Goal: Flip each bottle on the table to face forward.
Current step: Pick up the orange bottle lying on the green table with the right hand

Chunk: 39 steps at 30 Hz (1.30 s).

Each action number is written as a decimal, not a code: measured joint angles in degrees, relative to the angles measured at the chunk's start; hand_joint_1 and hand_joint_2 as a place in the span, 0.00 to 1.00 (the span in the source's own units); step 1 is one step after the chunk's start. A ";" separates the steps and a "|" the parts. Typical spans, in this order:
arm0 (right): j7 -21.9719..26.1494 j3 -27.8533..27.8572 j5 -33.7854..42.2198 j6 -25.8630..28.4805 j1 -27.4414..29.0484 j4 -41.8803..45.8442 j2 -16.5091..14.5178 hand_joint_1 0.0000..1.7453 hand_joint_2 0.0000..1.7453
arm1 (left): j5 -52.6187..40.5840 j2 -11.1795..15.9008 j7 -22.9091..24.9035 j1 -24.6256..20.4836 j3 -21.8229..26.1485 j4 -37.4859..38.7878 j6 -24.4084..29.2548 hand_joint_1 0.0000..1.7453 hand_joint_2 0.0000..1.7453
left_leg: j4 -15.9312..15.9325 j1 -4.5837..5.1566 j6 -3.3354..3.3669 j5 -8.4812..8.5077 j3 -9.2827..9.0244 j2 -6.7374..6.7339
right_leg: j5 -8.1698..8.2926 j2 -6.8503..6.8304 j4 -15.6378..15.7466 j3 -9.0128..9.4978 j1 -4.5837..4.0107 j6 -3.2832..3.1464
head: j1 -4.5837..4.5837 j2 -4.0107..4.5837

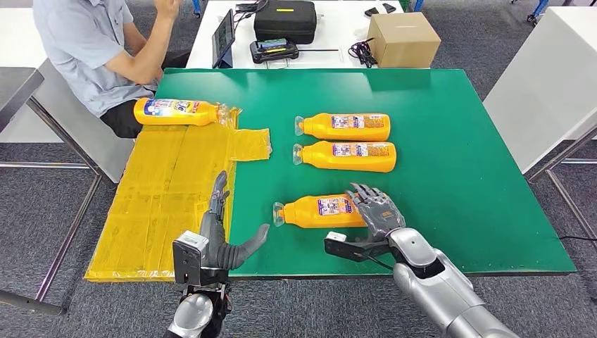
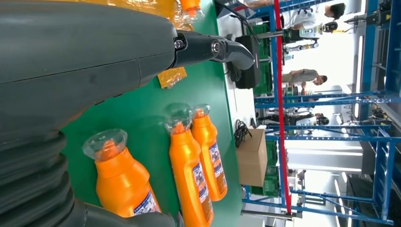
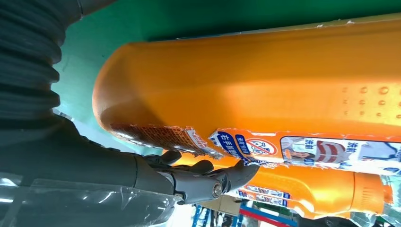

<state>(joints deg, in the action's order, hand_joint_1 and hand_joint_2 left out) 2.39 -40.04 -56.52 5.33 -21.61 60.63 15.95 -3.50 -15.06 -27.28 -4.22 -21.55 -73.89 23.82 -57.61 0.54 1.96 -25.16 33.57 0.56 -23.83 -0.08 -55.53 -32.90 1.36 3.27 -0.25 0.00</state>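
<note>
right hand [image 1: 375, 211] lies over the base end of the nearest orange bottle [image 1: 320, 210], fingers draped on it; whether it grips, i cannot tell. that bottle lies on the green table [image 1: 457, 176], cap left. left hand [image 1: 222, 236] hangs open beside it. two more bottles [image 1: 345, 127] lie beyond, parallel.

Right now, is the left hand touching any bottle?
No. The left hand hangs open over the table's near edge, apart from the nearest orange bottle.

Bright even light, blown-out background glare
</note>
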 joint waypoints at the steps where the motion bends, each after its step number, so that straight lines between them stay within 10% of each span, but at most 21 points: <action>1: 0.01 0.07 0.01 0.00 -0.06 -0.16 -0.08 0.00 1.00 | 0.00 0.00 0.01 0.00 -0.02 0.01 0.00 0.00 1.00 | 0.00 0.00 0.00 0.00 -0.01 0.00 | 0.00 0.00 0.00 0.00 0.00 0.00 | 0.01 0.00; 39: -0.10 -5.65 -0.19 -8.46 -11.48 -7.21 -2.59 0.00 1.00 | -0.23 0.00 1.31 -0.21 -1.36 0.24 -0.99 0.00 1.00 | -0.01 0.01 0.06 0.05 0.05 0.02 | 0.05 -0.01 0.00 -0.02 0.01 0.06 | 0.01 0.00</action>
<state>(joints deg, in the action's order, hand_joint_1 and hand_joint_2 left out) 2.28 -45.69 -56.70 -3.13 -33.08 53.42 13.36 -3.73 -15.06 -25.97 -4.42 -22.91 -73.65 22.83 -57.62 0.55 2.02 -25.11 33.62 0.58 -23.77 -0.09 -55.54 -32.92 1.37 3.34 -0.24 0.00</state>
